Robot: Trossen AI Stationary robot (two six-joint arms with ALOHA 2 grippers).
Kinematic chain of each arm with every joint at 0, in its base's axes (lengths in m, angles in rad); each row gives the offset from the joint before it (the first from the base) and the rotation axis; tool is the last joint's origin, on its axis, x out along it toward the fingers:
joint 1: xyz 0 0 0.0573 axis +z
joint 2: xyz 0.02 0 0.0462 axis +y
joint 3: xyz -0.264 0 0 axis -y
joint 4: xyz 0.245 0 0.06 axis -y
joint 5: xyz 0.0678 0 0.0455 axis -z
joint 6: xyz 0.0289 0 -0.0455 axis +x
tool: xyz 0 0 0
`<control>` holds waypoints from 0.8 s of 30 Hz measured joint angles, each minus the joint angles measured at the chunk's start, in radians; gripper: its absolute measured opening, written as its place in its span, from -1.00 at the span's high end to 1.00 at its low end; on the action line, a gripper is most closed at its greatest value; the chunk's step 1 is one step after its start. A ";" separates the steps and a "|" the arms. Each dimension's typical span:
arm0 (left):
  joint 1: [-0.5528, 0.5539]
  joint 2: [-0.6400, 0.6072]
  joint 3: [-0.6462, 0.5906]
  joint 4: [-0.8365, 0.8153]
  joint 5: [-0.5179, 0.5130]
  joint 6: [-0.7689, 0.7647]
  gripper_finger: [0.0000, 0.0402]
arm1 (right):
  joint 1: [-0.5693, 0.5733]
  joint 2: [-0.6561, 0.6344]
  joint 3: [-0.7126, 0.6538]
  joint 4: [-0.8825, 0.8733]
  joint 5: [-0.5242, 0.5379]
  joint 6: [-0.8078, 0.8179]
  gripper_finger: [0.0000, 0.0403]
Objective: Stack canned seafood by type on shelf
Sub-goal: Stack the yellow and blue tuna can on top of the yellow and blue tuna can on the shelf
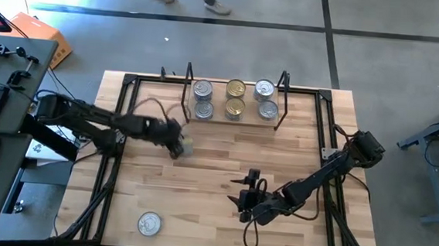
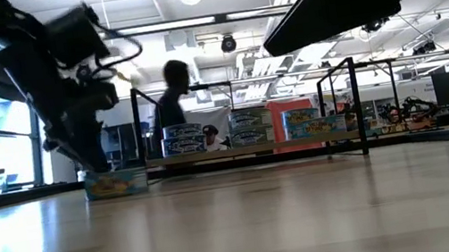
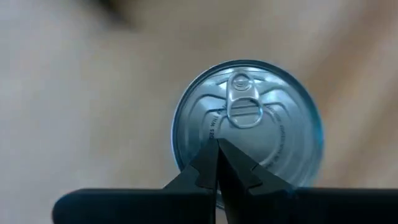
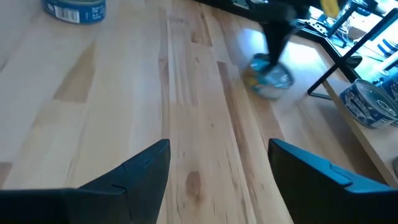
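1. The left hand (image 1: 178, 145), fingers pressed together, touches a flat silver-lidded seafood tin (image 1: 185, 145) just in front of the light-wood shelf (image 1: 235, 118); unclamped, the tin could skid away.
2. The right hand (image 1: 247, 195), fingers apart, waits well in front of that shelf.

The shelf (image 1: 239, 118) is a low light-wood board with thin black wire end frames, standing at the far middle of the table. On it sit flat round tins in three groups: two silver-lidded tins (image 1: 203, 99) at its left, two gold-lidded tins (image 1: 235, 98) in the middle, two silver-lidded tins (image 1: 265, 99) at its right; from table height each group shows blue-labelled tins stacked two high (image 2: 182, 139). One silver-lidded tin (image 3: 247, 121) with a ring pull stands upright on the table just in front of the shelf's left end. Another silver-lidded tin (image 1: 149, 224) lies alone near the table's front left edge.
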 joint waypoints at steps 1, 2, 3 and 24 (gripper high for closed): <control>-0.047 0.004 -0.001 0.058 0.017 -0.020 1.00 | 0.000 0.000 0.000 -0.004 0.000 0.000 -0.31; -0.094 0.014 -0.005 0.120 0.021 -0.042 1.00 | -0.001 0.000 0.000 -0.006 0.002 0.000 -0.31; -0.139 0.027 -0.007 0.191 0.013 -0.065 1.00 | -0.003 0.000 0.000 -0.005 0.007 0.000 -0.31; -0.620 0.363 0.152 0.657 -0.271 0.727 0.43 | -0.066 0.000 0.000 0.300 -0.082 -0.069 -0.31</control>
